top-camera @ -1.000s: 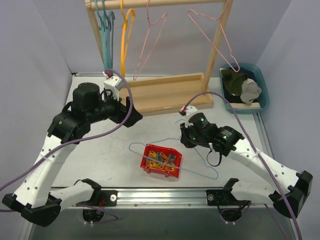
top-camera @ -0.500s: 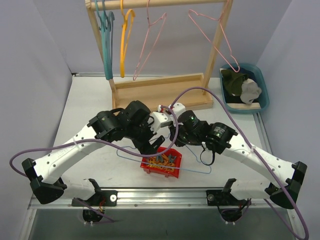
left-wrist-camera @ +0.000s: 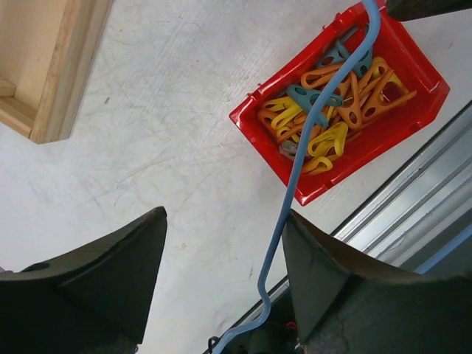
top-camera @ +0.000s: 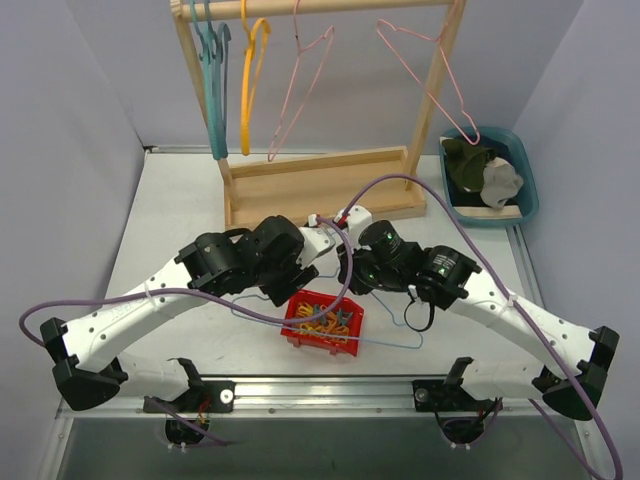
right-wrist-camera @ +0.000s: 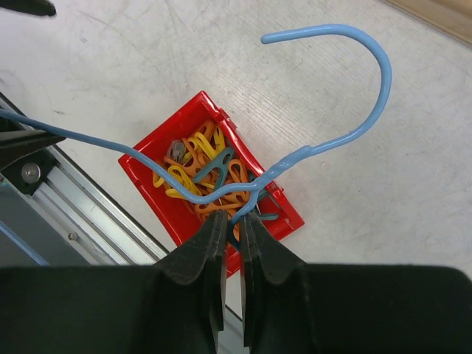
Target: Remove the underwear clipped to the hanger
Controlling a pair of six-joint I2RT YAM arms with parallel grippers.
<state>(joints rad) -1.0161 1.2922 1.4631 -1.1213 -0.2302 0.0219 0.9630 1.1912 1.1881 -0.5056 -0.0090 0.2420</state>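
Observation:
A blue wire hanger point(top-camera: 392, 341) lies bare across a red bin point(top-camera: 345, 338) of yellow and orange clips. My right gripper point(right-wrist-camera: 231, 221) is shut on the hanger's twisted neck point(right-wrist-camera: 284, 164), above the bin point(right-wrist-camera: 147, 173); in the top view it is at mid-table point(top-camera: 350, 272). My left gripper point(left-wrist-camera: 221, 295) is open, and the hanger's wire point(left-wrist-camera: 291, 192) runs between its fingers, close to the right one. The dark olive underwear point(top-camera: 462, 160) and grey-beige underwear point(top-camera: 500, 180) lie in a blue basin point(top-camera: 527, 200) at the back right. No navy underwear shows.
A wooden rack point(top-camera: 320, 185) stands at the back with teal, orange and pink hangers point(top-camera: 300, 90) on its rail. The metal rail point(top-camera: 330, 392) runs along the table's near edge. Purple cables point(top-camera: 420, 190) loop over both arms.
My left arm came down and its open gripper now straddles the hanger wire. My right gripper moved left with the hanger.

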